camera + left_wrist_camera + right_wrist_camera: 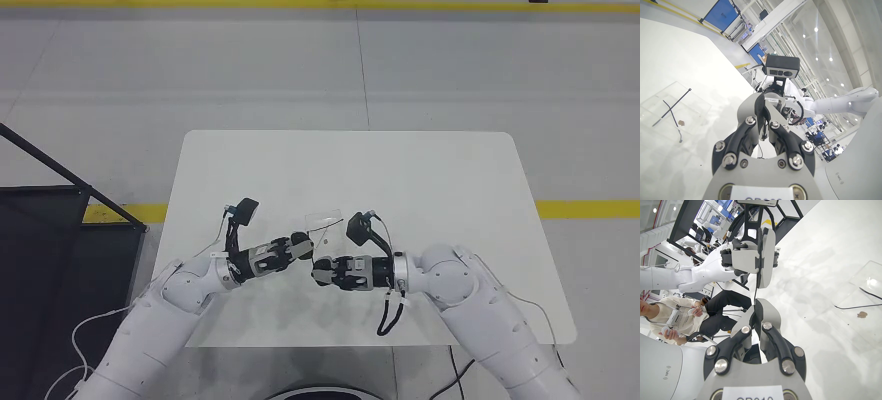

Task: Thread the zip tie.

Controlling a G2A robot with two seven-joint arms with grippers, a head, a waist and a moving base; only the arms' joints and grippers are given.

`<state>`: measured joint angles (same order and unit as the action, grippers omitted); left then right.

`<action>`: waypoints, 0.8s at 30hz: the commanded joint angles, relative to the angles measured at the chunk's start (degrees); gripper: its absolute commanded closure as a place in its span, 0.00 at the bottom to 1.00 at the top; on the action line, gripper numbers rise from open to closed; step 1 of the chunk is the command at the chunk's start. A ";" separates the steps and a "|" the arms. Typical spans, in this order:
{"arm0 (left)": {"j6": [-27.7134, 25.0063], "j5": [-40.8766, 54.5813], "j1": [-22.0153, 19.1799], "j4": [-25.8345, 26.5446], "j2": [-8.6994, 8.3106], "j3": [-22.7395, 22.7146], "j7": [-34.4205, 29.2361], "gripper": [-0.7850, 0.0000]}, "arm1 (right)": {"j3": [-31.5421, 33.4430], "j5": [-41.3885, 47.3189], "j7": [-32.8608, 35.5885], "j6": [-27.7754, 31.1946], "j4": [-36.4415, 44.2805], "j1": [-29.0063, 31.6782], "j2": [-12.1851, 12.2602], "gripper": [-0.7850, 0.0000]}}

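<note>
Nearest the robot, the right gripper (pixel 755 306) is hovering over the front middle of the white table (pixel 450 200). Its fingers are clenching one end of a thin black zip tie (pixel 755 291).

From those pads the strap is running straight across a short gap of air into the left gripper (pixel 762 106). That gripper is sitting just beyond and a little to the left, pointing back at the right one, nearly tip to tip. Its fingers are pressing together as well, pinching the other end of the strap.

The zip tie is hanging clear of the tabletop, stretching taut between the two grippers. I cannot tell which end is carrying the head, since the pads are covering both.

Just past the grippers, a clear tray (pixel 696 104) is lying flat on the table.
- A straight spare tie (pixel 680 97) is resting in it, its head pointing toward the tray's right edge.
- A curved spare tie (pixel 674 119) is crossing over or under the straight one. One end is lying at or just past the tray's rim.
- A small brown fleck (pixel 681 123) is sitting just beside the curved one.
</note>
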<state>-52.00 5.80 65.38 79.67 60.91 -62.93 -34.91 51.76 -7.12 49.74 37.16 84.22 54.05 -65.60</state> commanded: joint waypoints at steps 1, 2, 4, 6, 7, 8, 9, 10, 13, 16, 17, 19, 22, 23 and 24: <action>-0.01 -0.07 -0.01 0.04 0.01 -0.02 0.06 1.00 | -0.05 0.07 0.04 -0.14 -0.02 -0.06 0.01 1.00; -0.02 -0.13 0.00 0.05 0.01 -0.04 0.10 1.00 | -0.08 0.09 0.05 -0.16 -0.01 -0.09 0.01 1.00; -0.07 -0.18 0.02 0.13 0.02 -0.03 0.14 1.00 | -0.11 0.17 -0.04 -0.18 -0.02 -0.11 0.02 0.72; -0.19 -0.27 0.04 0.14 0.02 -0.07 0.21 1.00 | -0.15 0.21 -0.07 -0.29 -0.05 -0.12 0.03 0.46; -0.20 -0.30 0.07 0.16 0.02 -0.08 0.23 1.00 | -0.16 0.26 -0.11 -0.33 -0.04 -0.13 0.03 0.27; -0.25 -0.38 0.08 0.18 0.01 -0.13 0.29 1.00 | -0.16 0.33 -0.13 -0.44 -0.06 -0.13 0.04 0.13; -0.33 -0.50 0.10 0.21 0.00 -0.22 0.35 1.00 | -0.10 0.51 -0.25 -0.52 -0.08 -0.13 0.04 0.00; -0.52 -0.56 0.11 0.29 -0.03 -0.38 0.39 1.00 | 0.04 0.60 -0.40 -0.60 -0.11 -0.14 0.07 0.00; -1.09 -3.08 0.03 0.75 -0.33 -2.11 0.92 1.00 | 1.88 -0.15 -1.94 -0.88 0.20 0.31 0.46 0.00; -1.96 -6.23 1.16 2.69 -0.86 -4.86 2.01 1.00 | 5.58 -0.93 -2.42 -0.95 2.76 2.20 1.48 0.00; -2.19 -7.15 1.72 3.38 -1.08 -5.87 2.19 1.00 | 6.69 -1.15 -2.07 -1.59 3.97 3.01 1.83 0.00; -2.25 -9.41 2.89 4.67 -1.53 -8.30 3.01 1.00 | 8.87 -2.15 -0.47 -5.12 6.35 4.11 2.51 0.00; -3.21 -11.86 5.16 6.80 -2.07 -11.05 4.05 1.00 | 10.79 -2.61 2.71 -11.93 8.42 4.14 3.10 0.00; -4.20 -12.58 5.86 7.56 -2.25 -11.83 4.10 1.00 | 11.08 -2.73 3.48 -14.16 8.64 3.64 3.17 0.00; -5.32 -13.06 6.60 8.08 -2.42 -12.54 4.20 1.00 | 11.04 -2.77 4.29 -15.94 8.61 3.21 3.18 0.00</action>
<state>-56.04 -6.66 71.11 87.13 58.68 -74.66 -30.80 62.81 -9.86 53.13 23.75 92.89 57.78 -62.42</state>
